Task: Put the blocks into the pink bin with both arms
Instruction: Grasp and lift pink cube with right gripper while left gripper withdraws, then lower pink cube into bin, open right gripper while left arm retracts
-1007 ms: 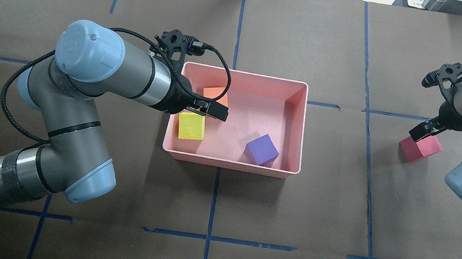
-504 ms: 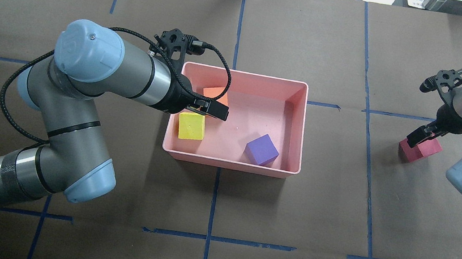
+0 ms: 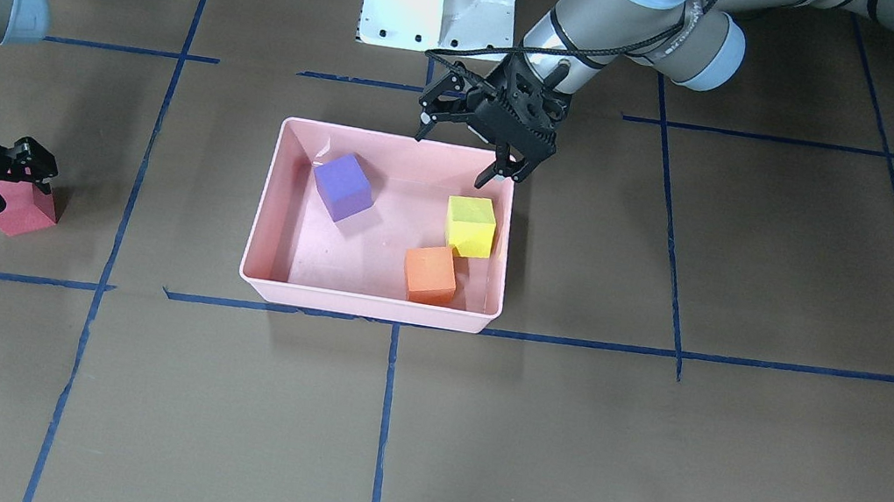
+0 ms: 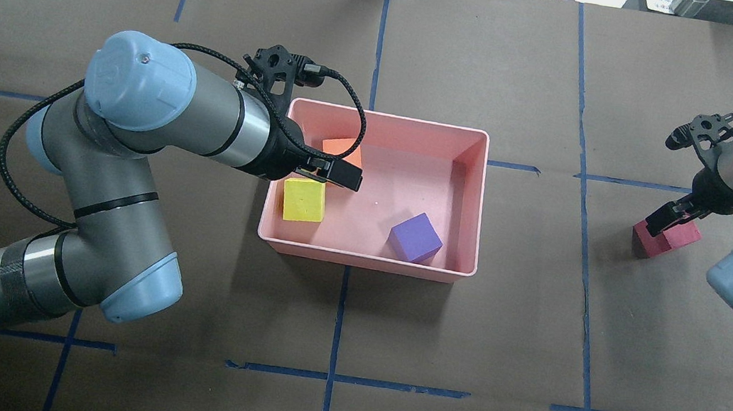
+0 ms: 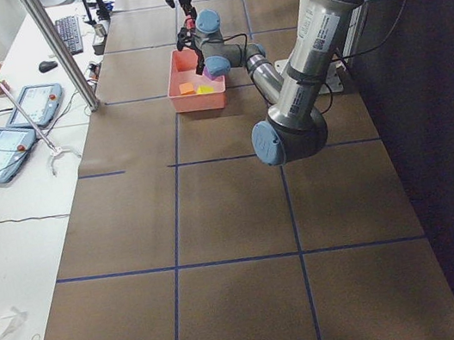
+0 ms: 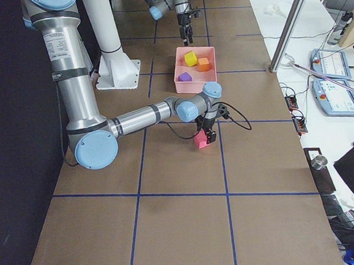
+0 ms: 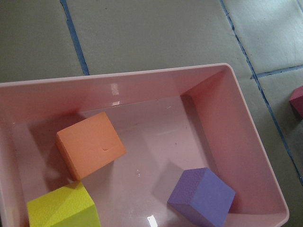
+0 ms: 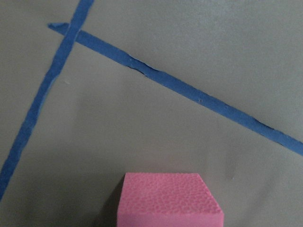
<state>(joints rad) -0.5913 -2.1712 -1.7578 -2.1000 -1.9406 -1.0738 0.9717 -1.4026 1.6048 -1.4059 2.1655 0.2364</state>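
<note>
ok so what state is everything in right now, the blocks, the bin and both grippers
pink bin: upright, holding three blocks
purple block: lying in the pink bin
orange block: lying in the pink bin
yellow-green block: lying in the pink bin, next to the orange block
red-pink block: on the table, outside the pink bin
left gripper: open, empty, above the pink bin's edge
right gripper: down at the red-pink block, grip unclear
</note>
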